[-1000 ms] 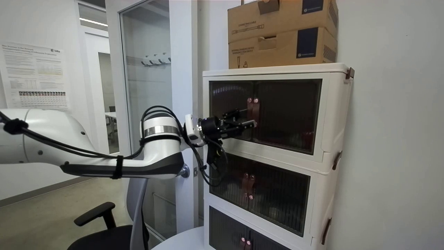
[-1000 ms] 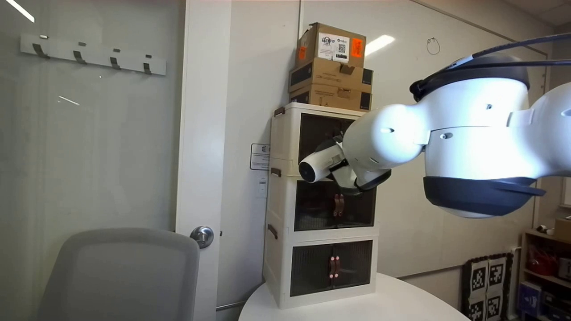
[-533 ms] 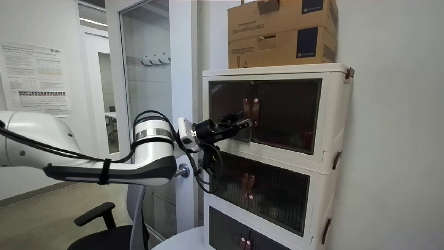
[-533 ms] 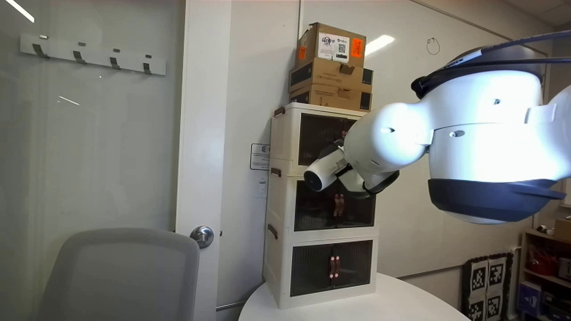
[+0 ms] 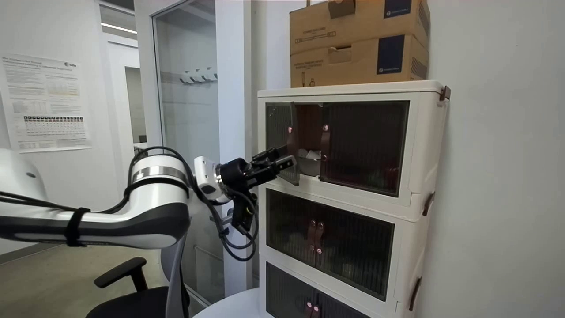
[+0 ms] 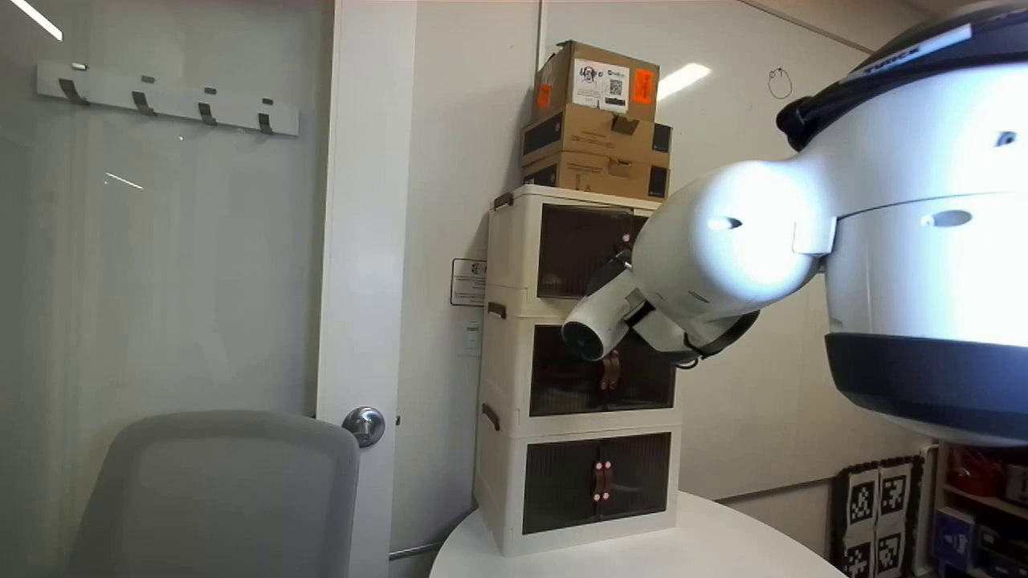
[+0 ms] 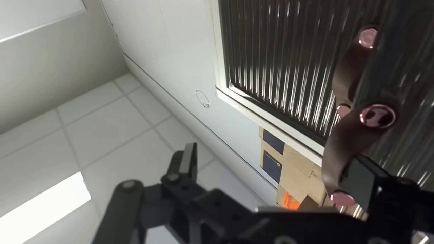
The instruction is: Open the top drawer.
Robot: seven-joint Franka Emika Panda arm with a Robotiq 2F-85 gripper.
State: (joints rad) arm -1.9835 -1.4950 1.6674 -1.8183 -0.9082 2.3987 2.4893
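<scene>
Top drawer [image 5: 340, 143]: uppermost tier of cabinet [image 5: 344, 197]. One panel [image 5: 277, 130] ajar off cabinet front, other panel [image 5: 366, 145] flush. Pincer [image 5: 282, 157] in front of cabinet, jaws apart, one finger [image 7: 359, 183] tucked inside ajar panel's strap handle [image 7: 334, 156].

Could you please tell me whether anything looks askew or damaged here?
Nothing looks damaged. One front panel of the top drawer, with the open gripper at its handle, stands ajar beside its shut neighbour, which fits the task.
</scene>
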